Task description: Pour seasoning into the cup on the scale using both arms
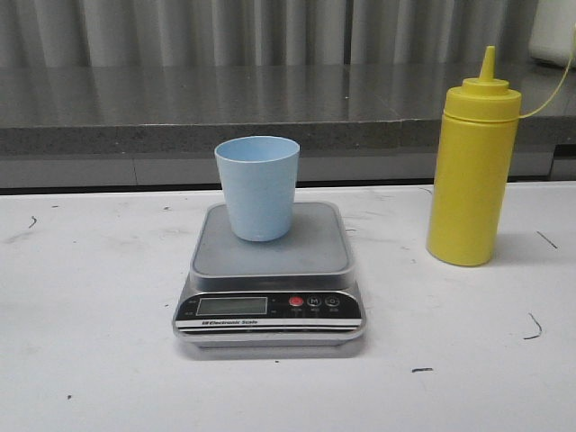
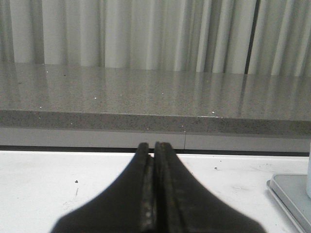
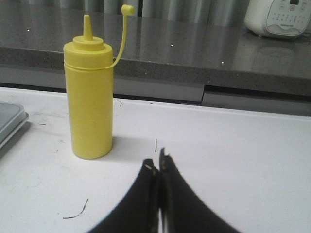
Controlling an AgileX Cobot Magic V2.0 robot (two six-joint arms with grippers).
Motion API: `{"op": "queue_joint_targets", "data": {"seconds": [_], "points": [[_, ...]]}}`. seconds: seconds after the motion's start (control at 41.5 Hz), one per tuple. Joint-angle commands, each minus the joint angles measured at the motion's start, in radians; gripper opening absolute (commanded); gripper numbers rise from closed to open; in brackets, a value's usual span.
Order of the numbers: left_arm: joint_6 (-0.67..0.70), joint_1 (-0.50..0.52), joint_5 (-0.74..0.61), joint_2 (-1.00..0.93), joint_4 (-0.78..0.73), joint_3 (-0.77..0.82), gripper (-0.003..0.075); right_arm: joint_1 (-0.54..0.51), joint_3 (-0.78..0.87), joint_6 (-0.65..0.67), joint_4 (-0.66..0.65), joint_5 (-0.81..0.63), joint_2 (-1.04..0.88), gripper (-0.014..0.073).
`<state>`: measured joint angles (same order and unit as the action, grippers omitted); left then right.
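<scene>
My left end effector [image 2: 154,145] and right end effector [image 3: 158,165] are both pinched closed, holding nothing. The tall yellow plastic squeeze bottle [image 1: 472,171] stands on the white desk [image 1: 90,360], right of the grey steel digital scale [image 1: 268,270] carrying the pale blue tapered plastic cup [image 1: 257,187]. I judge the bottle light, soft-walled and smooth; I'd grip mid-body, gently, or it squirts early.

one yellow seasoning bottle [image 1: 472,171], one pale blue cup [image 1: 257,186], one scale [image 1: 270,274], two grippers [image 2: 154,148] [image 3: 157,160]
</scene>
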<state>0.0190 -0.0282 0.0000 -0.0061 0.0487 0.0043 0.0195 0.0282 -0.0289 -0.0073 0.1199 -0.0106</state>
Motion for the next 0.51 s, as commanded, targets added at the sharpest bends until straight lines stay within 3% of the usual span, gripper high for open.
{"op": "queue_joint_targets", "data": {"seconds": [0.0,0.482], "points": [[-0.003,0.002,-0.081,-0.016,0.007,0.025,-0.0020,-0.006,-0.008,-0.006,-0.002,-0.101,-0.017,-0.0068],[-0.003,0.002,-0.081,-0.016,0.007,0.025,-0.0020,-0.004,-0.008,-0.006,0.064,-0.114,-0.017,-0.0068]]}}
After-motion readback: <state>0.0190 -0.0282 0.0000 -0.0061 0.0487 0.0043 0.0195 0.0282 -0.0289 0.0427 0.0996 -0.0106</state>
